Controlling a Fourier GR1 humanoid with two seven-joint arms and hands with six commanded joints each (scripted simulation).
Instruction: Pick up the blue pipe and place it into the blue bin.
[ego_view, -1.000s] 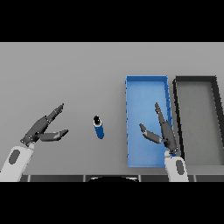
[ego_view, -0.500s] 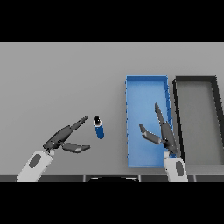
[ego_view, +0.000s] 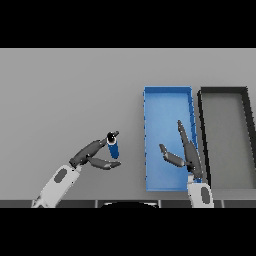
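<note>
Pipe first: the blue pipe (ego_view: 113, 148) stands on the grey bench (ego_view: 70, 90), roughly upright with its dark top end toward me, well left of the blue bin (ego_view: 167, 102) and not inside it. My left hand (ego_view: 94, 155) has reached in from the lower left and sits right at the pipe. Its upper fingers (ego_view: 111, 137) stretch out straight to the pipe's dark top, while the thumb lies extended just below the pipe's base. The hand is spread wide, with the pipe sitting at the mouth of the gap between fingers and thumb. From this angle I cannot be sure whether the fingertips actually touch the pipe or only overlap it in the view; nothing is curled round it, so I read no grasp.

My right hand (ego_view: 186, 152) hovers over the near half of the blue bin, fingers straight and pointing away from me, thumb splayed out to the left (holding nothing). To the right of the blue bin, just beside it, is a dark grey bin (ego_view: 223, 92) of similar shape.
</note>
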